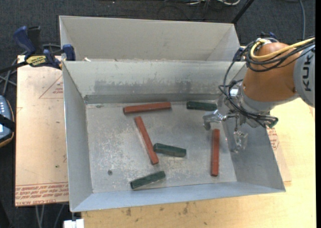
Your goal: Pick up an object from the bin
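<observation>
One long, slim red-brown bar (215, 152) lies near the right wall of the bin (75, 121), straight and square-edged; my claw (236, 140) hangs just beside it. Whether my claw is wide or narrow I cannot tell

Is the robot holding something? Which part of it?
Nothing seems held. The gripper hangs beside the upper end of a red stick that lies flat.
</observation>
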`<move>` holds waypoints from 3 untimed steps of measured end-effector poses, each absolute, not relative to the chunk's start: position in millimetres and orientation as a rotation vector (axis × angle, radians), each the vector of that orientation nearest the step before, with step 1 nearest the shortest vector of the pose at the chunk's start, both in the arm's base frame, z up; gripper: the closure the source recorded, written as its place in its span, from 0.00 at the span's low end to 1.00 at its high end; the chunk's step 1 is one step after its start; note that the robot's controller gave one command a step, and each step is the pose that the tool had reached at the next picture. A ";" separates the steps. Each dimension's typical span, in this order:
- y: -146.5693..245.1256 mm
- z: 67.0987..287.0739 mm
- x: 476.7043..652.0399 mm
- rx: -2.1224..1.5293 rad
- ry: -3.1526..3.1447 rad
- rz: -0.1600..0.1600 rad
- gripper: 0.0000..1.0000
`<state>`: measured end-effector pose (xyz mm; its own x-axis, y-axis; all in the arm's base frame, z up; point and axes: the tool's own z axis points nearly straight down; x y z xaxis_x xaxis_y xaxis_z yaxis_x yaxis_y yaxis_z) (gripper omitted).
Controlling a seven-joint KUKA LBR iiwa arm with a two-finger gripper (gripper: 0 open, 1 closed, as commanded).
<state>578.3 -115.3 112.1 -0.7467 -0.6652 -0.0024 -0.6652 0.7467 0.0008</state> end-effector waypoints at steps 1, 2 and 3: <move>-109.3 93.1 577.0 -0.983 2.982 0.002 0.00; -107.0 70.4 564.7 -1.619 2.689 0.001 1.00; -107.1 70.4 564.7 -1.619 2.689 0.001 1.00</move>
<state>564.7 -107.1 70.4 -0.4679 -0.8838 -0.0024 -0.8838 0.4679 -0.0008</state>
